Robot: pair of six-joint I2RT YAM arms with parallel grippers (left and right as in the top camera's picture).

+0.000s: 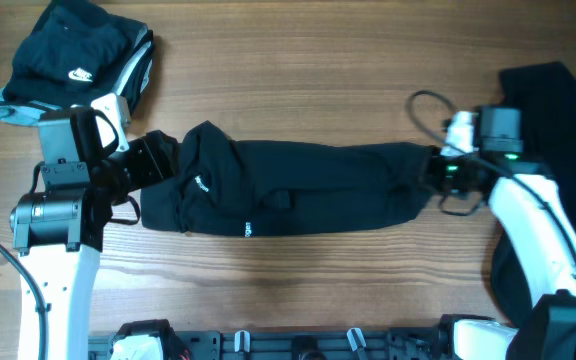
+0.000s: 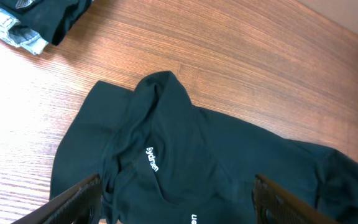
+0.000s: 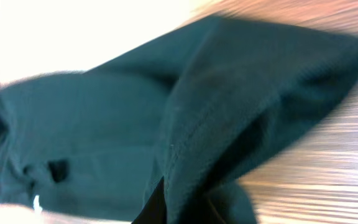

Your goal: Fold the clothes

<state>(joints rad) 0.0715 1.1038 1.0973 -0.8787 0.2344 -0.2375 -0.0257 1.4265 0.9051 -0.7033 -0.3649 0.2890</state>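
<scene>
A black garment (image 1: 298,190) with small white labels lies stretched left to right across the middle of the table. It also shows in the left wrist view (image 2: 185,155) and the right wrist view (image 3: 104,124). My left gripper (image 1: 163,160) is at its left end. Its fingers (image 2: 176,202) are spread wide open over the fabric. My right gripper (image 1: 430,170) is at the garment's right end, and its fingers (image 3: 185,205) are shut on a fold of that fabric, lifted slightly off the wood.
A folded stack (image 1: 73,60) topped by a black garment with a white swoosh sits at the far left; it also shows in the left wrist view (image 2: 36,18). A loose black garment pile (image 1: 558,110) lies at the right edge. The arm bases stand along the front edge.
</scene>
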